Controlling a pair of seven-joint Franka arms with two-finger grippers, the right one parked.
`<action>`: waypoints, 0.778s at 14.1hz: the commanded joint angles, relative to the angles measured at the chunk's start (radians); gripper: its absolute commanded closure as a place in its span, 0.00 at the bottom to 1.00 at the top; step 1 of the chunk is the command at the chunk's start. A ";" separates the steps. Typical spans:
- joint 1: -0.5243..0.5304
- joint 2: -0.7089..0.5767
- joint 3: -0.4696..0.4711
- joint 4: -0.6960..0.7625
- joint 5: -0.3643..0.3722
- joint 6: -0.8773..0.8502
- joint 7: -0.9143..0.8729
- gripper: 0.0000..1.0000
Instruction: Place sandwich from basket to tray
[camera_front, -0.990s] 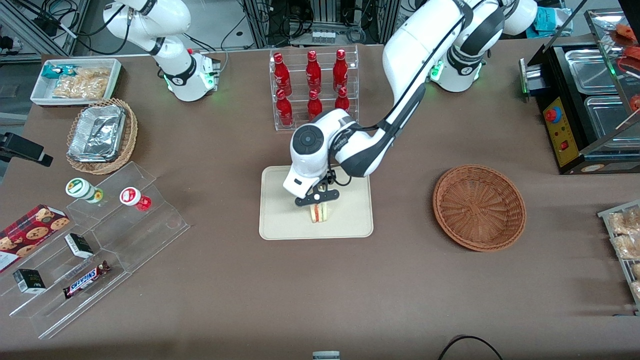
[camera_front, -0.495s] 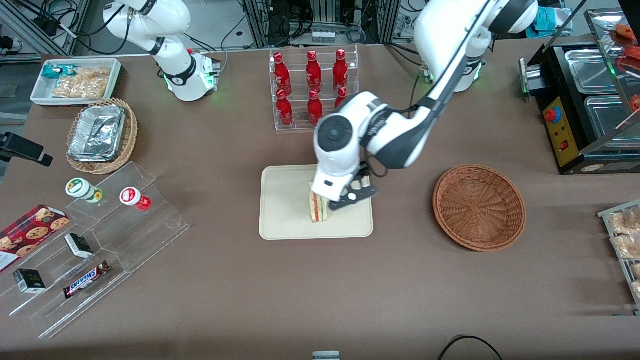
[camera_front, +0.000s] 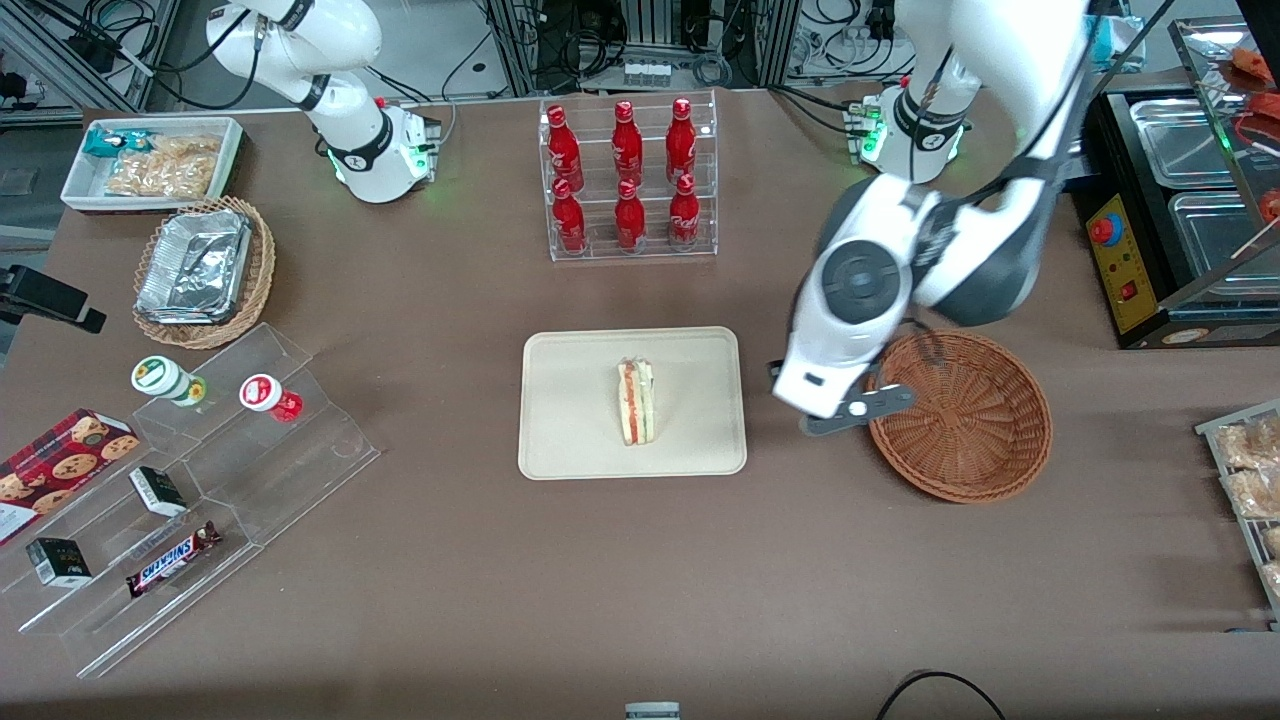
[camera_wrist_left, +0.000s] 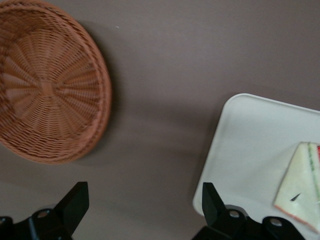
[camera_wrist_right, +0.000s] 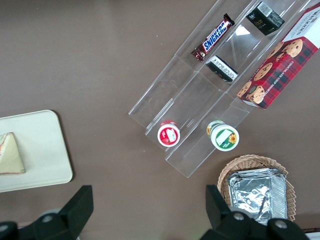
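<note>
Sandwich lies on tray, about mid-tray, filling edge up, nothing touching it. Tray sits flat on brown tabletop. Pincer hangs above bare tabletop between tray and basket, just beside basket rim, clear of sandwich. Pincer is spread wide with nothing between the fingers. Wrist view: basket holds nothing, tray corner and sandwich are below the camera, strip of tabletop between them. Bottle rack stands farther from front camera than tray. Basket sits toward working arm's end of tabletop.
</note>
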 joint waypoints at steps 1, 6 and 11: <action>0.102 -0.168 -0.010 -0.146 -0.059 -0.035 0.174 0.00; 0.263 -0.291 -0.009 -0.137 -0.108 -0.225 0.490 0.00; 0.362 -0.365 -0.009 -0.090 -0.092 -0.258 0.621 0.00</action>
